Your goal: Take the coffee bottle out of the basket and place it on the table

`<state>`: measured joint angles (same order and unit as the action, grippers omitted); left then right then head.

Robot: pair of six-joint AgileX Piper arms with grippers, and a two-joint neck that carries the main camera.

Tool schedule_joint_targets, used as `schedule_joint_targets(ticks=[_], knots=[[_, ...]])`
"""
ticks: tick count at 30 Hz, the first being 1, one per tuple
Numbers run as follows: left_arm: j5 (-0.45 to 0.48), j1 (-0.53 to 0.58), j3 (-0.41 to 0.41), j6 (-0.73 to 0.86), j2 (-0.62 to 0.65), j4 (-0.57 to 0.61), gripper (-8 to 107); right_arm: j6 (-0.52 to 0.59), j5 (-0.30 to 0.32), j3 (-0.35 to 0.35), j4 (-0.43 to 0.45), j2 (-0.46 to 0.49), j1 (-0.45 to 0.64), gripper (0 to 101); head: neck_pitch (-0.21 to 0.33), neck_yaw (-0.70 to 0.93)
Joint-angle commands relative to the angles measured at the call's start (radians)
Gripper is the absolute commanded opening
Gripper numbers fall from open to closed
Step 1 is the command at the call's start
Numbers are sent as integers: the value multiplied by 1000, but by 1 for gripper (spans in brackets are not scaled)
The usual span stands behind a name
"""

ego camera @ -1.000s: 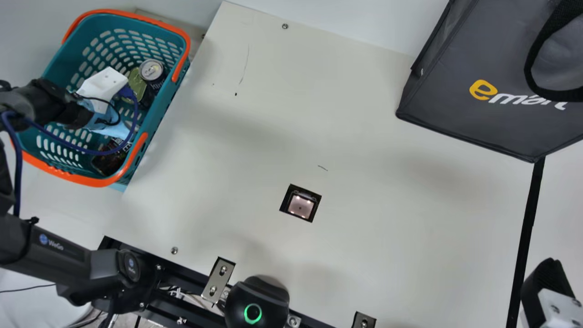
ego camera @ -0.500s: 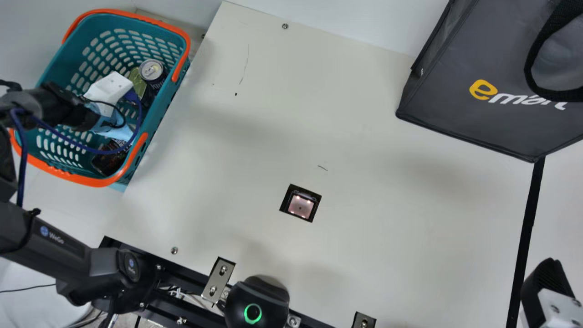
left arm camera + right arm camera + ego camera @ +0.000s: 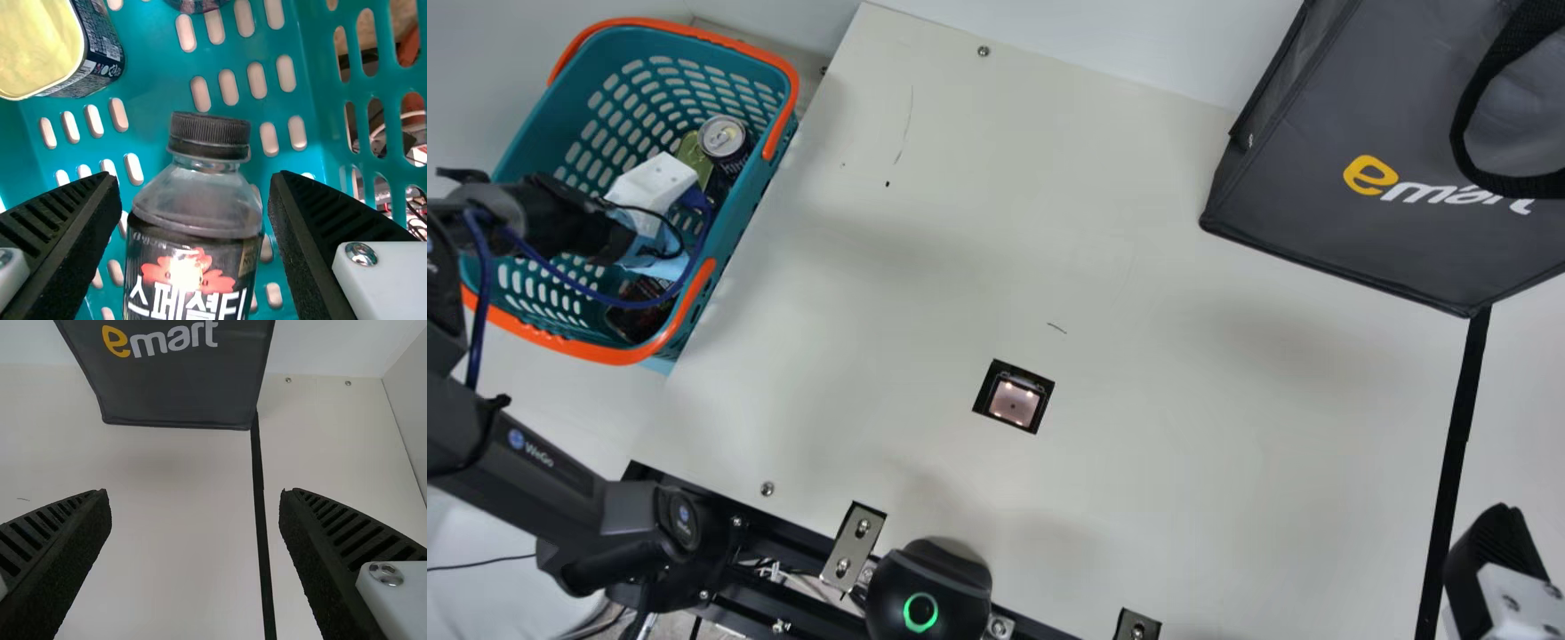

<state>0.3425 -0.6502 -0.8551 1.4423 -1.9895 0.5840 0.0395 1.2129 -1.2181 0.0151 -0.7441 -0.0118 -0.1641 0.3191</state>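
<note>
Progress: early. The coffee bottle point(image 3: 193, 260) is inside the basket point(image 3: 551, 107), upper left of the main view; nothing has been lifted out. Left to do, by my reading: close on it, raise it past the rim, carry it to the desk point(image 3: 1138, 444), set it down, let go.

Left gripper point(image 3: 197, 177): spread wide, one finger on each side of the bottle in the left wrist view. No firm squeeze evident; exact clearance at the body cannot be told. Right gripper point(image 3: 193, 495): also wide, holding nothing, above the desk; lower right of the main view.

Materials:
- Bottle: clear, glossy plastic at the rounded shoulder, narrowing to a black screw cap point(image 3: 210, 137) with fine vertical ridges. Dark printed label with a red flower. Whether it stands or leans, not certain.
- Basket: teal moulded plastic, rows of rounded slots, orange handles.
- Beside the bottle: a yellow-topped tin point(image 3: 40, 47) with rounded corners. A round metal drink can point(image 3: 723, 138) is near the basket's right wall in the main view.
- Desk: smooth, cream, flat. Dark grey fabric bag point(image 3: 1316, 178), upper right.

Judgement: the smooth shoulder could slip if pinched high; the labelled body should give a steadier hold.
</note>
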Motion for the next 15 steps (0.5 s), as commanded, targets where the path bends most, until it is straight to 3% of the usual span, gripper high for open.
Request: schedule_joint_targets(ticks=[1, 14, 15], knots=[[-3, 1, 2, 7, -5, 12, 90, 0, 0, 0, 0, 0, 0, 91, 26, 2], [-33, 17, -3, 97, -52, 113, 90, 0, 0, 0, 0, 0, 0, 91, 26, 2], [-34, 18, -5, 104, -56, 121, 83, 0, 0, 0, 0, 0, 0, 91, 26, 2]])
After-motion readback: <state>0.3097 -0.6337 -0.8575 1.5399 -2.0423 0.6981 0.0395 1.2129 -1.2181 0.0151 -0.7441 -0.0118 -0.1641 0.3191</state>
